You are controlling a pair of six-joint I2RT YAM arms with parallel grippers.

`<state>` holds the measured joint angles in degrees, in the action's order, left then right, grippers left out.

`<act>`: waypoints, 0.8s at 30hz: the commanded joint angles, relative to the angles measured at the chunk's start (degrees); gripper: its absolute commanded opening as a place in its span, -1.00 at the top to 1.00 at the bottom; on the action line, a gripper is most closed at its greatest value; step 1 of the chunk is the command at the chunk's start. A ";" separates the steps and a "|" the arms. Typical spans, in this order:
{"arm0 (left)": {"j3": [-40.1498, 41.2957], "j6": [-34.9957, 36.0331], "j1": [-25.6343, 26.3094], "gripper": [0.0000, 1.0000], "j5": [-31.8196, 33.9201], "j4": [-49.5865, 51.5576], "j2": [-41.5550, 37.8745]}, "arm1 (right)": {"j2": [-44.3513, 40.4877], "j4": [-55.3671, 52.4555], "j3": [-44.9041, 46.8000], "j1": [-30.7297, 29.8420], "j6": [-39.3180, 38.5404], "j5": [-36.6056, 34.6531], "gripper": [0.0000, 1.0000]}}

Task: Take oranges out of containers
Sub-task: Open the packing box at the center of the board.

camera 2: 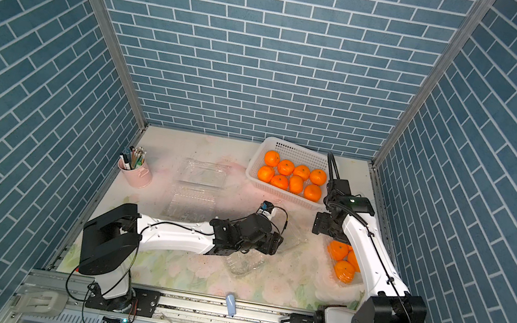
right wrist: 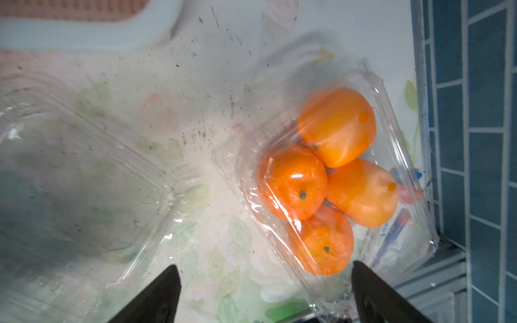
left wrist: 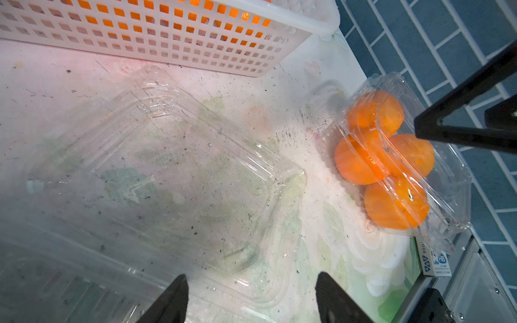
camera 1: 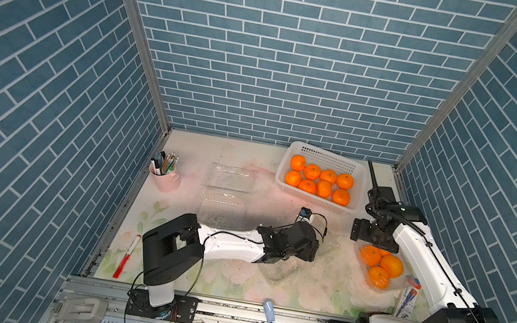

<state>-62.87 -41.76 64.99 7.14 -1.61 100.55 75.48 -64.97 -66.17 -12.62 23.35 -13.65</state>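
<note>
A clear container (camera 1: 379, 273) (right wrist: 391, 156) near the table's right edge holds several oranges (camera 1: 390, 265) (right wrist: 292, 181) under its lid. My right gripper (right wrist: 264, 268) (camera 1: 360, 230) hovers open above that container's end, one orange lying between its fingers and below them. An empty clear container (left wrist: 167, 173) (camera 1: 278, 268) lies at the front middle. My left gripper (left wrist: 251, 281) (camera 1: 310, 249) stands open over its corner, holding nothing. Another empty container (camera 1: 227, 192) lies at the back left.
A white perforated basket (camera 1: 324, 155) at the back right holds several oranges (camera 1: 317, 181). A pink cup of pens (camera 1: 166, 178) stands at the left edge, a red marker (camera 1: 127, 256) lies front left, and a small printed box (camera 1: 406, 297) sits by the full container.
</note>
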 commanded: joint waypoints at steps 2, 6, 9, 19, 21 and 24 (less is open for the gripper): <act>0.18 1.08 -0.52 -0.48 -1.13 0.56 -0.68 | 2.74 -6.05 -1.76 -0.52 -3.02 -6.16 -0.88; -0.06 1.31 -0.48 -0.48 -1.59 0.79 -0.93 | 5.50 -7.39 -2.52 -1.29 -4.77 -8.47 -0.86; -0.49 1.34 -0.48 -0.50 -1.82 1.30 -1.06 | 7.51 -7.13 -2.82 -2.50 -6.45 -8.07 -0.85; -2.08 1.42 -0.48 -0.57 -2.64 1.61 -1.59 | 15.45 -7.09 -3.07 -5.25 -7.30 -15.33 -0.77; -2.21 1.47 -0.53 -0.59 -2.68 1.61 -1.68 | 16.64 -7.25 -3.48 -5.77 -6.97 -17.35 -0.74; -2.34 1.56 -0.48 -0.61 -2.74 1.62 -1.85 | 18.00 -7.63 -4.37 -6.51 -6.44 -20.24 -0.72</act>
<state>-63.72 -41.12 64.77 4.78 -0.82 100.16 92.73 -70.43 -68.45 -18.35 17.45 -28.71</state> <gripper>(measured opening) 0.803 0.859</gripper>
